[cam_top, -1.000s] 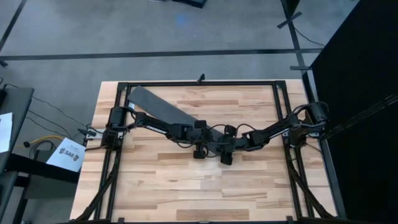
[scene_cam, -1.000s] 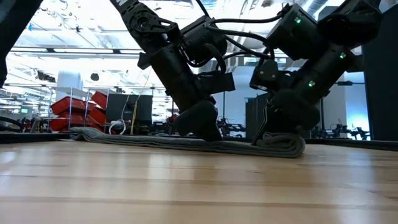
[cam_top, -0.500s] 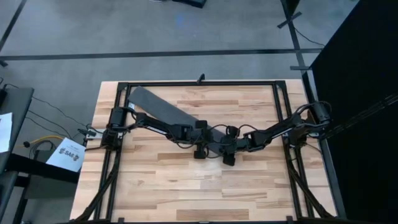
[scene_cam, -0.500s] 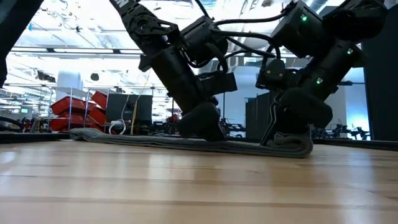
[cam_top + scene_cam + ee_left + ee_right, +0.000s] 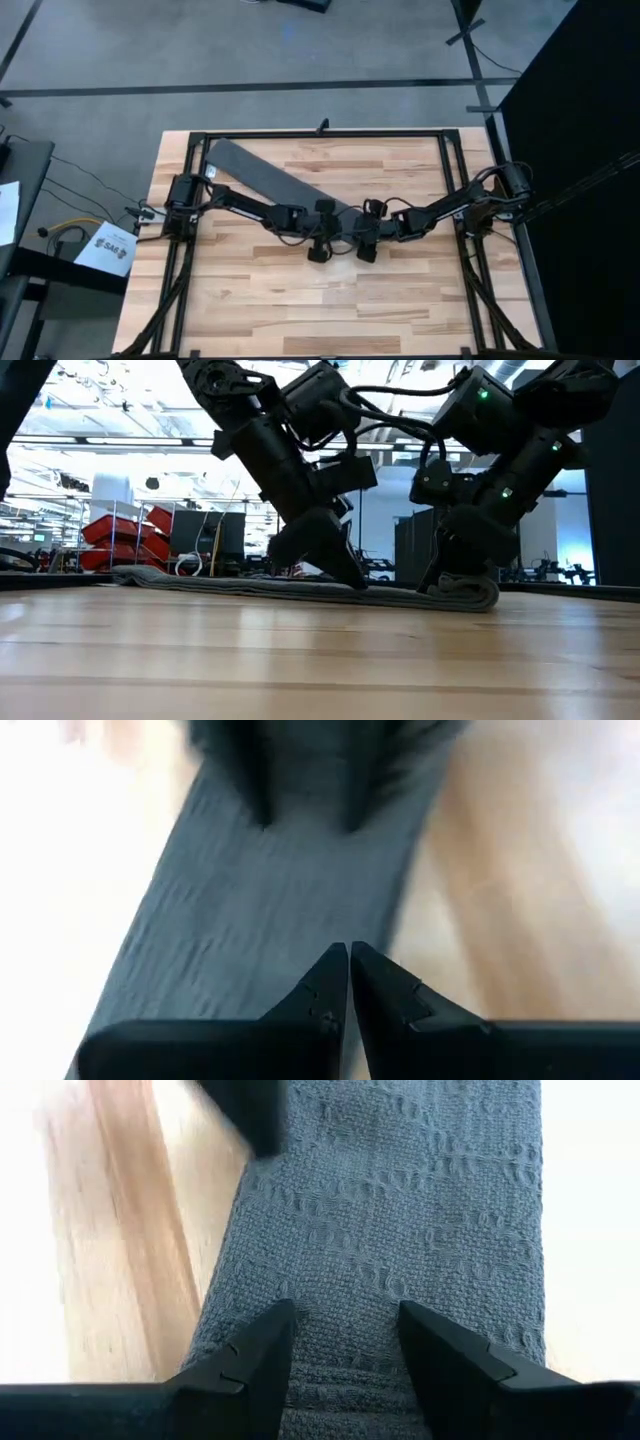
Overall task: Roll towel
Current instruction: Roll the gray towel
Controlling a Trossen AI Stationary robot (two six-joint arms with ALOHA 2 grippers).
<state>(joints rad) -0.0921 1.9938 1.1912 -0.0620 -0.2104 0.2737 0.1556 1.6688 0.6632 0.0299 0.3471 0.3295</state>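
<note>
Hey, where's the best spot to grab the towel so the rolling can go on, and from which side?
Probably at the thick rolled end of the towel, from above. That end bulges off the table while the rest lies flat as a long strip. The right gripper already straddles it with fingers open; the left gripper is shut over the flat part.

A large industrial workshop is indicated by the grey concrete floor [image 5: 300, 50], red bins [image 5: 125, 530] and overhead strip lighting.
</note>
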